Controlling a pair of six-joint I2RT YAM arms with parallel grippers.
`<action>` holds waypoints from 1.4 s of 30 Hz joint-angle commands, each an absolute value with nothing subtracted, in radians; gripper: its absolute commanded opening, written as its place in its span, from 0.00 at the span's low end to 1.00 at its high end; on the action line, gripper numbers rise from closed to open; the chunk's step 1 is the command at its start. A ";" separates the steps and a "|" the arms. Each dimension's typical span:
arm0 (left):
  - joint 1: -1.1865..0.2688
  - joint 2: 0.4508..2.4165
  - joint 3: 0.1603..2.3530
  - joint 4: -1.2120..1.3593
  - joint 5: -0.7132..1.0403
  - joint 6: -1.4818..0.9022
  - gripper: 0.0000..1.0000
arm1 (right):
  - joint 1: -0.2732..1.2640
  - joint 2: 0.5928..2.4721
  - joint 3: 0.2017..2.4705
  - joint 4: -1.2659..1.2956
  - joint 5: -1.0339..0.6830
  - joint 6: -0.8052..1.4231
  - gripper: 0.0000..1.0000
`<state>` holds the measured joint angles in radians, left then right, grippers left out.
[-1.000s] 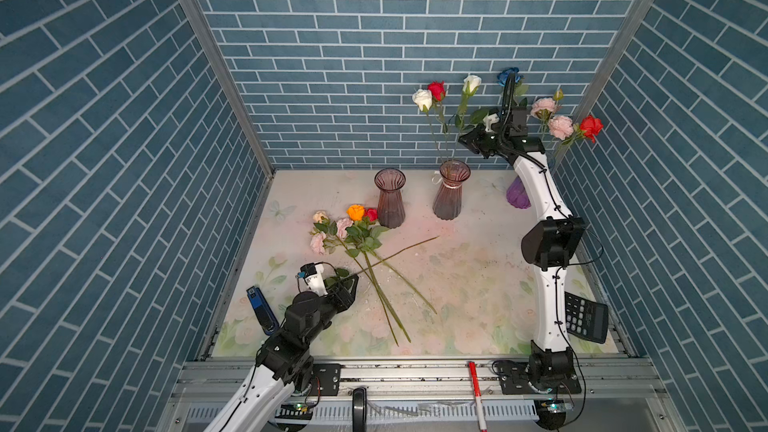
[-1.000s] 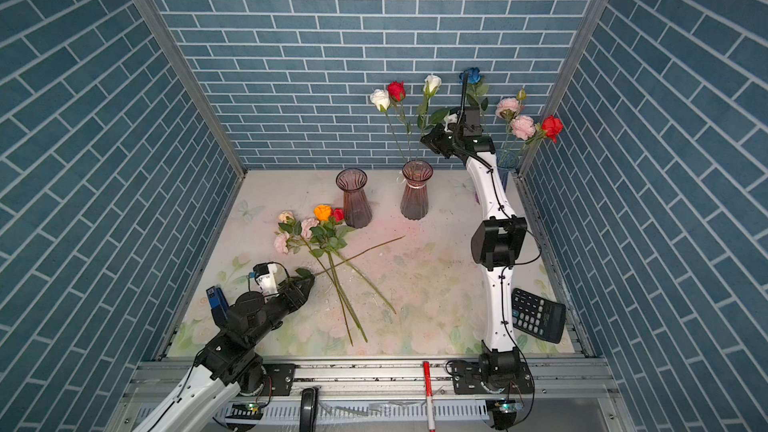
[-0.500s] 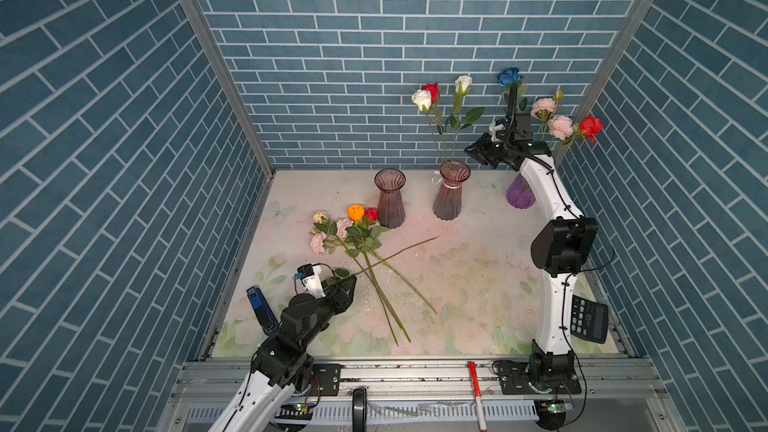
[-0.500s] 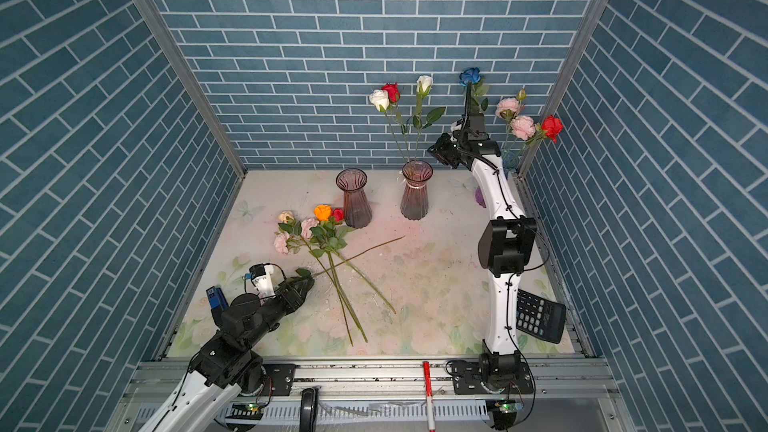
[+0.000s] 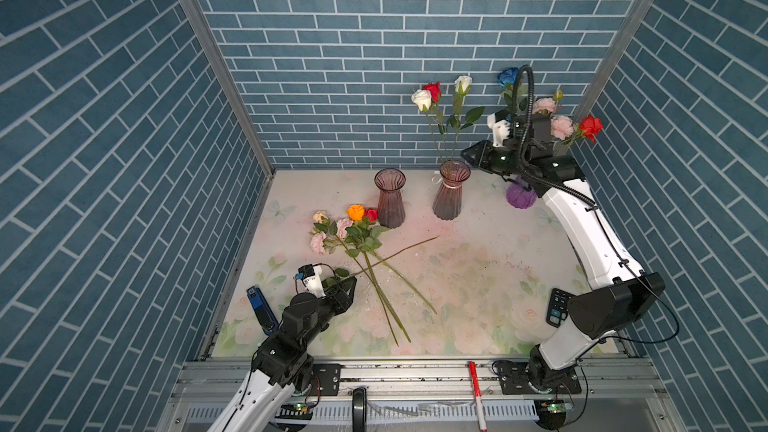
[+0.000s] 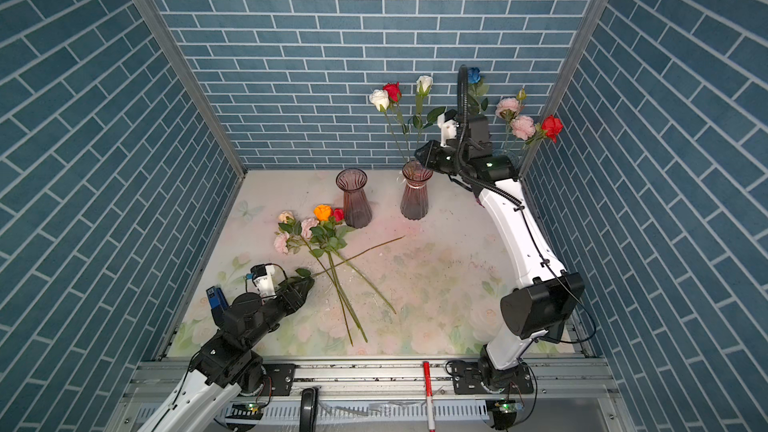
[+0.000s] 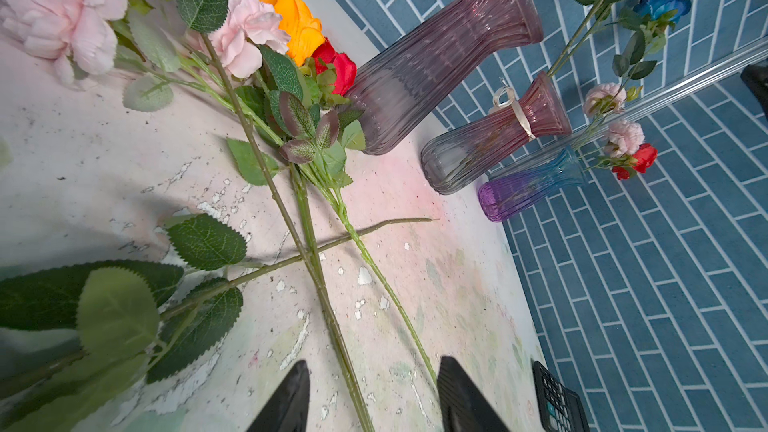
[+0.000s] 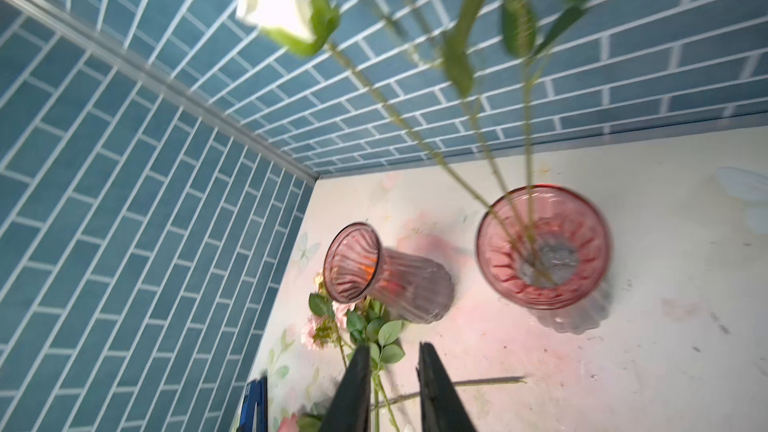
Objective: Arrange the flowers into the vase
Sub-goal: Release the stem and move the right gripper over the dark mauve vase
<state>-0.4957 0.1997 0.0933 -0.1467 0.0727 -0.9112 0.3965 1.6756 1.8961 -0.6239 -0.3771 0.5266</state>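
Your right claw [image 5: 466,155] has let go of a white rose in the middle vase; the blue rose [image 5: 508,76] stands unheld at the upper right of a top view. It seems to sit in the purple vase [image 5: 519,198], though the arm hides its stem. That claw has risen beside the middle vase [image 5: 451,195], jaws slightly parted on nothing — free for another stem. Your left claw [image 5: 351,282] stays spread, low over the loose flowers [image 5: 357,230] on the bench [image 5: 478,284], left of centre — probably your next pick.
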 commanded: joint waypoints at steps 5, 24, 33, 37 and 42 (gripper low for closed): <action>-0.488 0.146 0.107 -0.176 0.069 -0.905 0.52 | 0.566 1.863 1.991 -0.670 -0.297 0.490 0.32; -0.489 0.068 0.107 -0.229 0.067 -0.897 0.52 | 0.669 2.279 2.498 -0.877 -0.063 0.522 0.36; -0.489 0.057 0.107 -0.239 0.070 -0.894 0.52 | 0.671 2.458 2.699 -0.905 -0.034 0.555 0.32; -0.489 0.051 0.107 -0.242 0.071 -0.892 0.52 | 0.672 2.465 2.685 -0.894 -0.037 0.568 0.29; -0.489 0.051 0.107 -0.239 0.070 -0.891 0.52 | 0.673 2.452 2.658 -0.889 -0.045 0.563 0.19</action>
<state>-0.4953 0.0605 0.0933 -0.2264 0.0689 -0.9073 0.6697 2.4668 2.6694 -0.8665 -0.0540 0.5541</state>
